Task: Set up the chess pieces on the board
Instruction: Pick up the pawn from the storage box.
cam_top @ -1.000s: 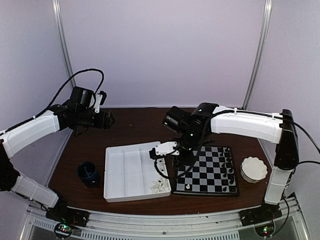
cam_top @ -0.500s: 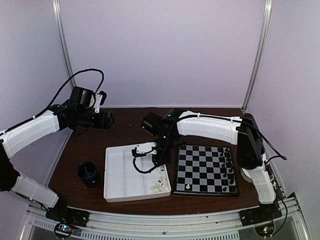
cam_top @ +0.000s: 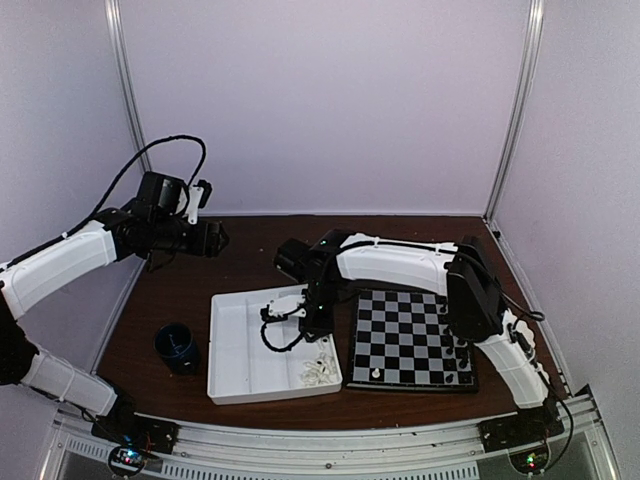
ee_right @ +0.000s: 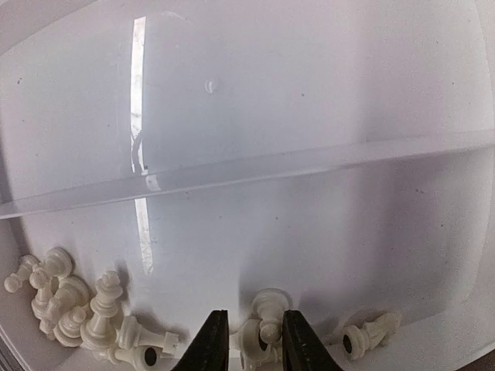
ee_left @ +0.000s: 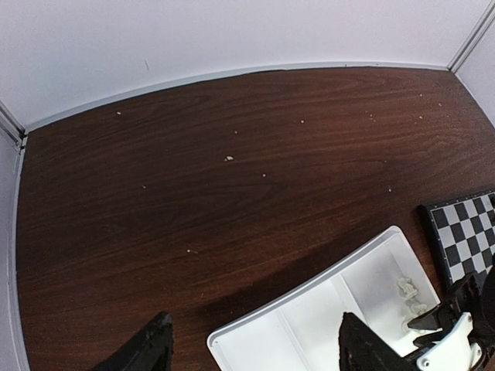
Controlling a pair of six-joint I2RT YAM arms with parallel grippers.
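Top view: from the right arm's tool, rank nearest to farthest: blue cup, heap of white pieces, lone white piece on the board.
1. Heap of white pieces: tray, by the right tool.
2. Lone white piece: board, near edge.
3. Blue cup: far left.

A white compartmented tray (cam_top: 240, 362) is lying near the front edge of the brown table (cam_top: 250, 260), about midway along it. A dark blue cup (cam_top: 177, 346) is standing just beside the tray, toward the left edge.
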